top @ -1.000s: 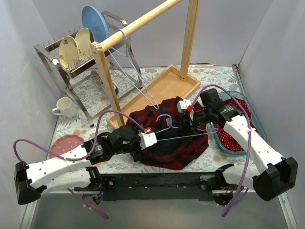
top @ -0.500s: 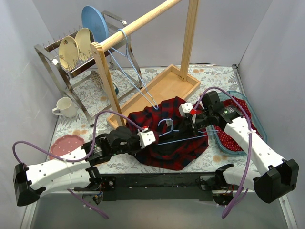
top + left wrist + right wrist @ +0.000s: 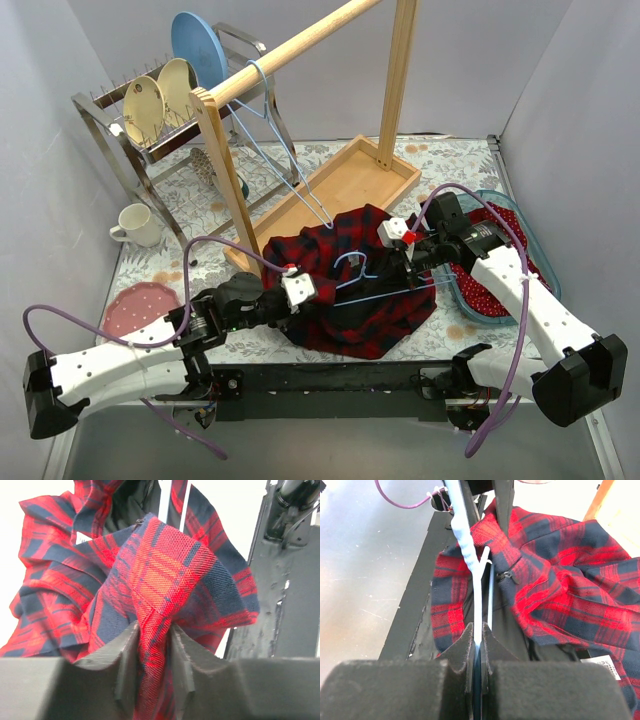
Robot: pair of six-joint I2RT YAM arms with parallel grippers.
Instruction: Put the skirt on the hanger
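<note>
Just in front of the wooden rack (image 3: 225, 170), on the near side of its tray base, the red-and-navy plaid skirt (image 3: 355, 310) lies bunched on the flower-patterned table (image 3: 450, 160), its far edge up against the tray's near rim. The left gripper (image 3: 300, 290), reaching in from the near left of the rack, is clamped on the garment. Its wrist view shows a fold of the skirt (image 3: 165, 565) pinched between the two fingers of the gripper (image 3: 154, 635) and rising above them. The right gripper (image 3: 405, 258), coming in from the near right of the rack, is closed on a pale blue wire hanger (image 3: 380, 292). From that wrist the hanger (image 3: 477, 590) runs straight out from the tight fingers of the gripper (image 3: 477, 640) and across the skirt (image 3: 560, 570), where a zip pull shows. The hanger's hook stands above the cloth, its long bar crossing the front of it. To the near left of the rack sits a pink plate (image 3: 135, 305); to its right, a blue-rimmed basin (image 3: 528, 240) holds red dotted fabric. Left of the rack's post stands a white mug (image 3: 135, 225). A spare hanger (image 3: 270, 130) dangles from the rack's rail, and behind and left of the post a metal dish rack (image 3: 105, 140) carries plates — two cream, one blue.
</note>
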